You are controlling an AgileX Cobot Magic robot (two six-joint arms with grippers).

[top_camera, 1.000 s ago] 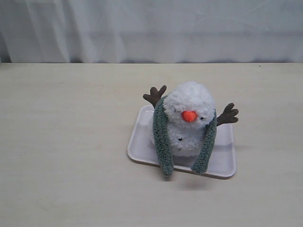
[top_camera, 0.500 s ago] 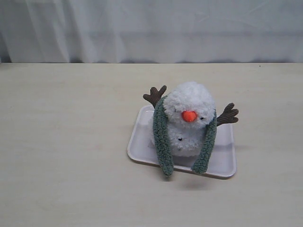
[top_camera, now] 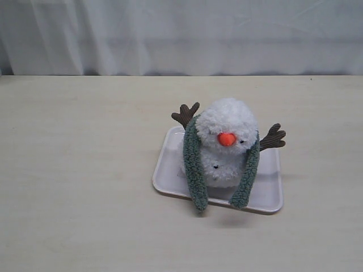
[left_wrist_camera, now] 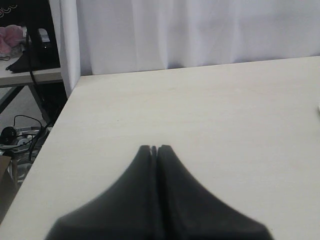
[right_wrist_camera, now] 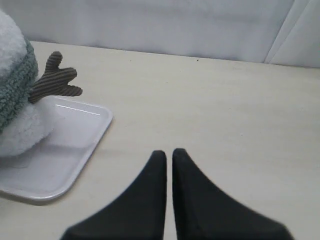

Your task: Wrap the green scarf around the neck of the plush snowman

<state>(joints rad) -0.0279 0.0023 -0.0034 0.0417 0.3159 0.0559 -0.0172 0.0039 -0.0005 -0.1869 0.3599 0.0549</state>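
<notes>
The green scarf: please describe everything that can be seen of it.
The long, narrow green scarf of fuzzy grey-green fleece is draped over the neck of the fluffy white plush snowman. Its two ends hang down the front of the body, one on each side, neither crossed nor knotted. Both reach the front rim of the white rectangular tray; the end on the exterior view's left lies over that rim. The part behind the neck is hidden.

We are seeing a shallow white tray (top_camera: 168, 168) lying on the pale wood-grain surface (top_camera: 79, 170). A white curtain (top_camera: 181, 34) is hanging along its far edge.
</notes>
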